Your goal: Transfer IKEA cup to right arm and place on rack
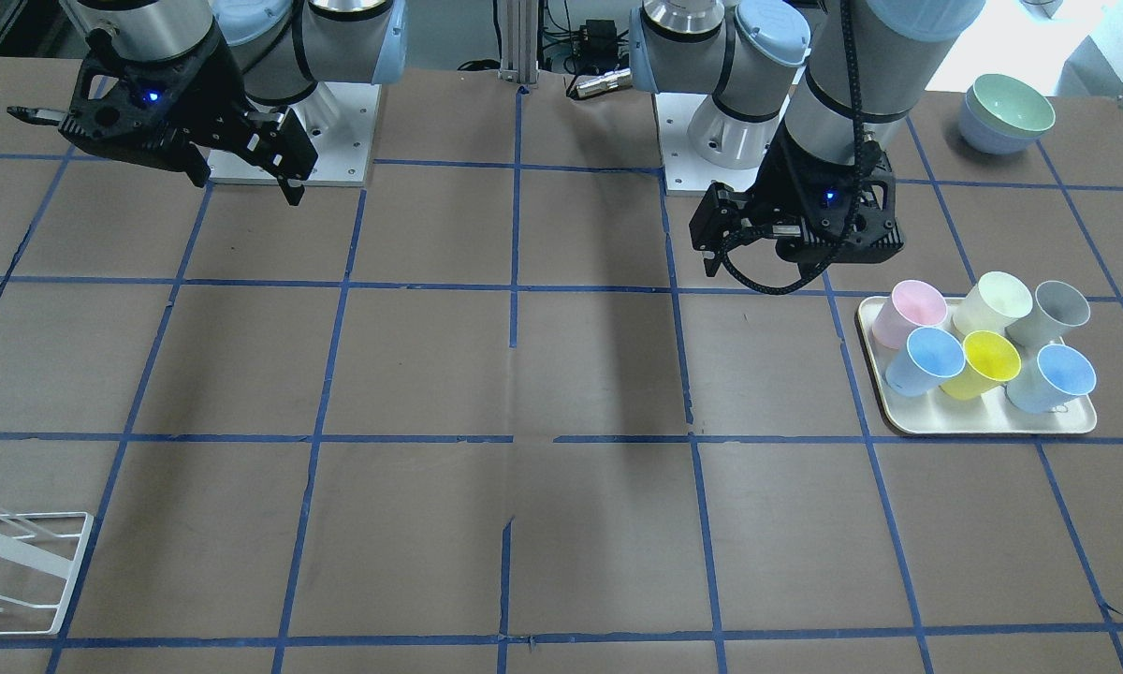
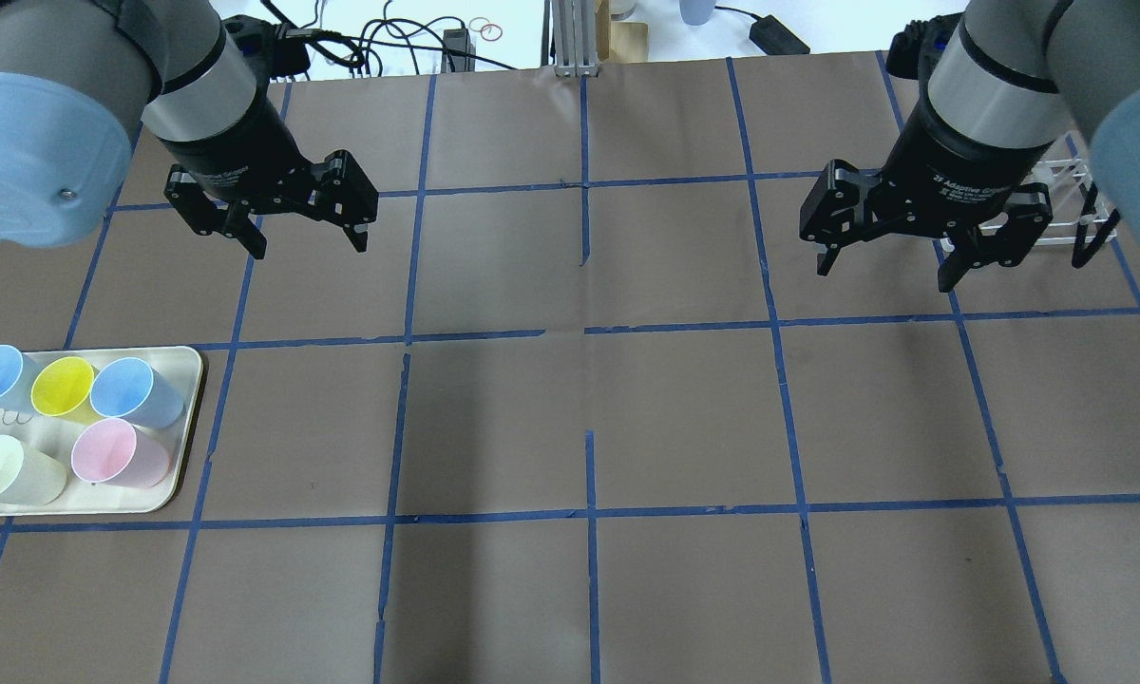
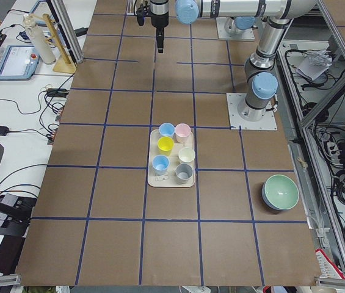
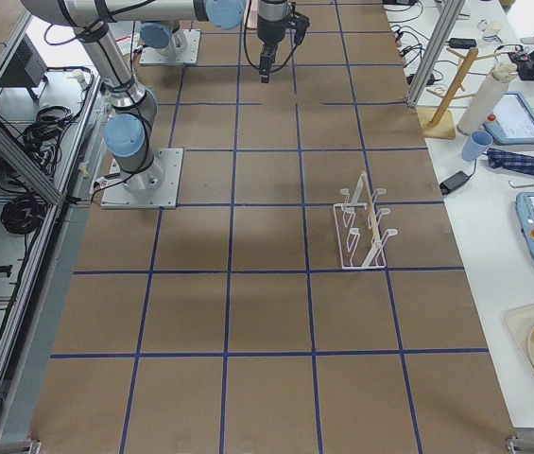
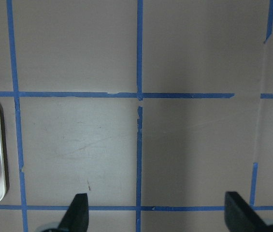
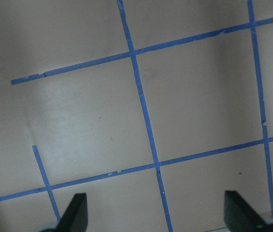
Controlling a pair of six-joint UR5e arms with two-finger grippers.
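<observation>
Brown table (image 2: pixel 684 408), blue tape grid (image 2: pixel 589 514)

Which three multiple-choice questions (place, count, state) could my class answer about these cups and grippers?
1. Where are the cups? A on the rack; B on the tray; C in a bowl.
2. How many are blue? A one; B two; C four.
3. The left gripper and right gripper are? A open, empty; B shut; C holding cups.
1 B: all six sit on the tray. 2 B: two blue cups flank the yellow cup. 3 A: jaws spread, nothing between.
</observation>
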